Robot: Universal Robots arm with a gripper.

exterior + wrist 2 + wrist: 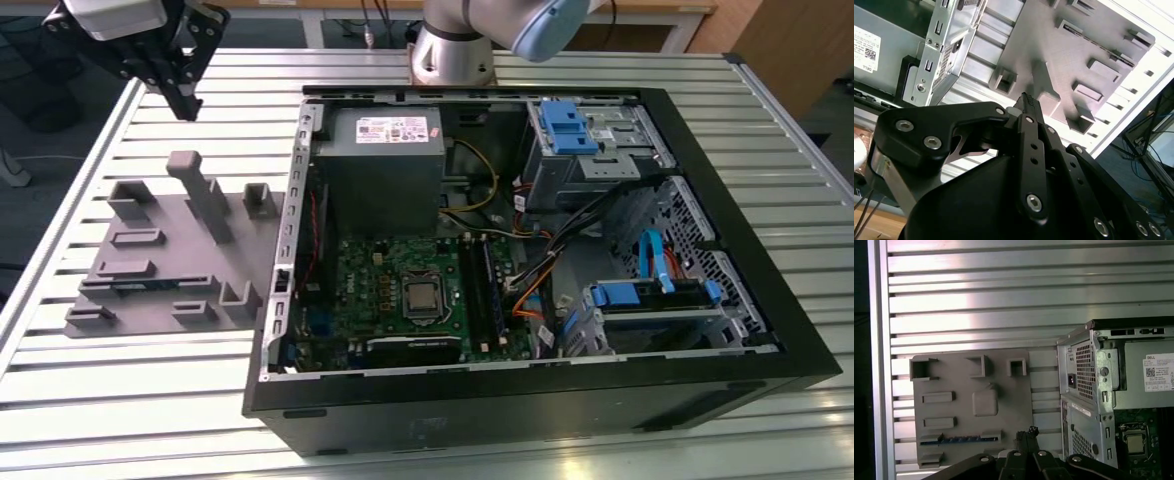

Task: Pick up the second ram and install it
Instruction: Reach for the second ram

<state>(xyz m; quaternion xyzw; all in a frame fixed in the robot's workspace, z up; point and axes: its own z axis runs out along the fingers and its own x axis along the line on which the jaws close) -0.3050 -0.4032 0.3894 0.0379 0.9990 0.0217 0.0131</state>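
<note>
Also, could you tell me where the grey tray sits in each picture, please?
Exterior view: the grey tray lies at the exterior view's left, beside the computer case.
First wrist view: the grey tray lies flat beside the computer case's perforated wall.
Second wrist view: the grey tray is beyond the gripper, computer case alongside.
Shared landmark: the computer case.

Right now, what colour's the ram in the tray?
The ram is blue; best in the first wrist view.

Slatted metal table [134, 400], wooden panel [787, 40] behind
</note>
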